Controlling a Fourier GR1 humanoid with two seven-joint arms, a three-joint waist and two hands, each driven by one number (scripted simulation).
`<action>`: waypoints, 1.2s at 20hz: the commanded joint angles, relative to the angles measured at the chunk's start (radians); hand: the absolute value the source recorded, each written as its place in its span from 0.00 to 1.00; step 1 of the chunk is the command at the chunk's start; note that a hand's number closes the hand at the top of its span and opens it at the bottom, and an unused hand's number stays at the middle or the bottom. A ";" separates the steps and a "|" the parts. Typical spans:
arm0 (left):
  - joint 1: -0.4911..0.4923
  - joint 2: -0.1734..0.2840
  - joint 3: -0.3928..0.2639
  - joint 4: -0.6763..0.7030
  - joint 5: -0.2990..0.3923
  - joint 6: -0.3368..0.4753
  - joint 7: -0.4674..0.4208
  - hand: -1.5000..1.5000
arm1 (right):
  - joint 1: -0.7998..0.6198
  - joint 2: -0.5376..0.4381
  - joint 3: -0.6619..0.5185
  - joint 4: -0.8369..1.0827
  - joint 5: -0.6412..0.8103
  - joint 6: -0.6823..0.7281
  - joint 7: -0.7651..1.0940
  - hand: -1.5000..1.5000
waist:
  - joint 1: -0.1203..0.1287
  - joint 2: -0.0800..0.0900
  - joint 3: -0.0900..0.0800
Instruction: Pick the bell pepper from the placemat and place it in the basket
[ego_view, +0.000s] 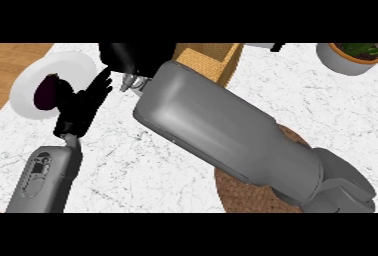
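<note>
The bell pepper is hidden, the right hand (136, 57) unreadable over the basket (214, 60) at the desk's far edge, so a misjudged release could miss; left hand (81, 107) rests open.

White veined marble counter (148, 170), woven wicker basket (214, 57)
</note>
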 joint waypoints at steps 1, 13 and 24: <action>0.015 0.005 0.009 0.004 0.006 -0.003 -0.006 0.50 | -0.101 0.009 -0.014 0.113 0.020 -0.012 0.251 1.00 | -0.004 0.000 0.001; 0.002 0.024 0.036 -0.004 0.014 0.002 -0.010 0.50 | -0.144 0.009 0.023 0.327 -0.072 -0.115 0.204 1.00 | -0.032 0.015 0.005; 0.048 0.025 0.056 -0.001 0.021 0.009 -0.025 0.50 | -0.068 0.009 -0.025 0.442 -0.048 -0.346 0.213 0.00 | -0.069 0.009 0.009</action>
